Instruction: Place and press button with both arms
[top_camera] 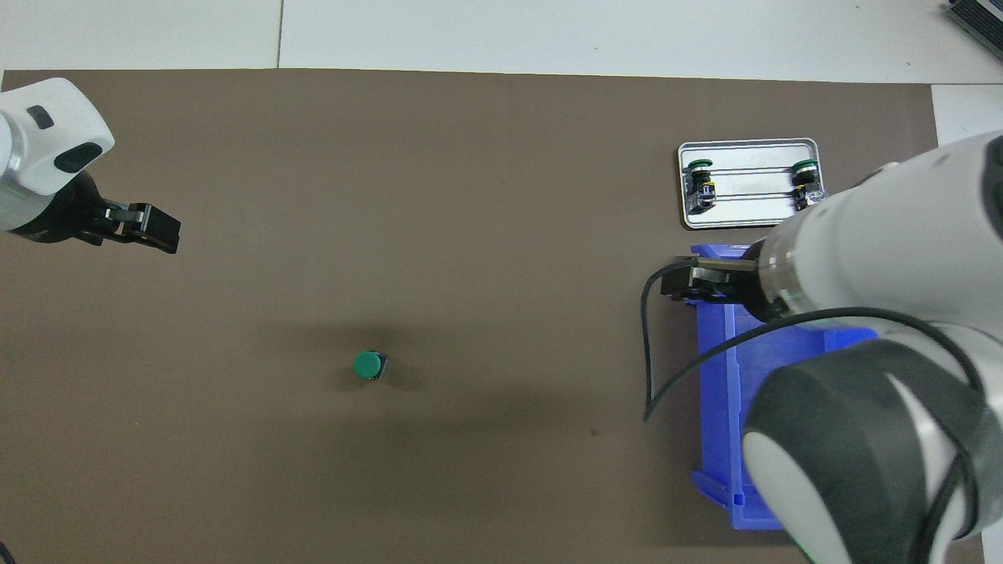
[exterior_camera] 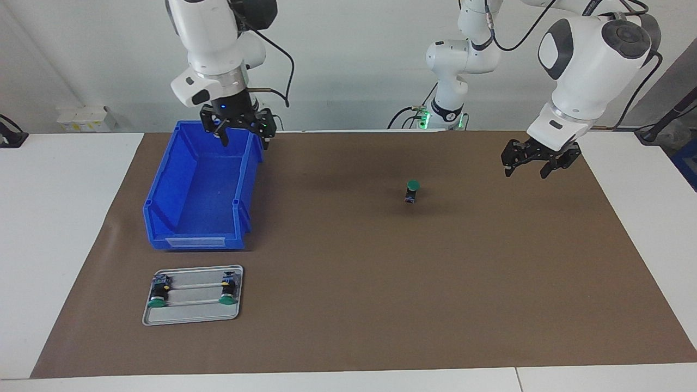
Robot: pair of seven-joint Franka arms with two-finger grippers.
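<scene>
The small push-button with the round green cap and short black body (exterior_camera: 413, 191) stands alone on the brown paper mat (exterior_camera: 381, 305) covering the tabletop, cap up, its blue-grey block seemingly turned away from the robots, though that end is hard to read. In the facing view the left gripper (exterior_camera: 532, 165) hangs in the air at about two o'clock from it, jaws spread and holding nothing, well apart from the cap. The right gripper (exterior_camera: 243, 135) hovers over the robot-side rim of the blue plastic bin (exterior_camera: 190, 218), at about ten o'clock from the button and much farther off; its jaws are spread too, and empty. So the left arm is plainly the nearer one. The button's axis runs close to vertical, so a press would have to come straight down onto the cap. Two more green-capped buttons (exterior_camera: 158, 293) lie on the silver metal tray (exterior_camera: 190, 316), just beside the bin, farther from the robots.
</scene>
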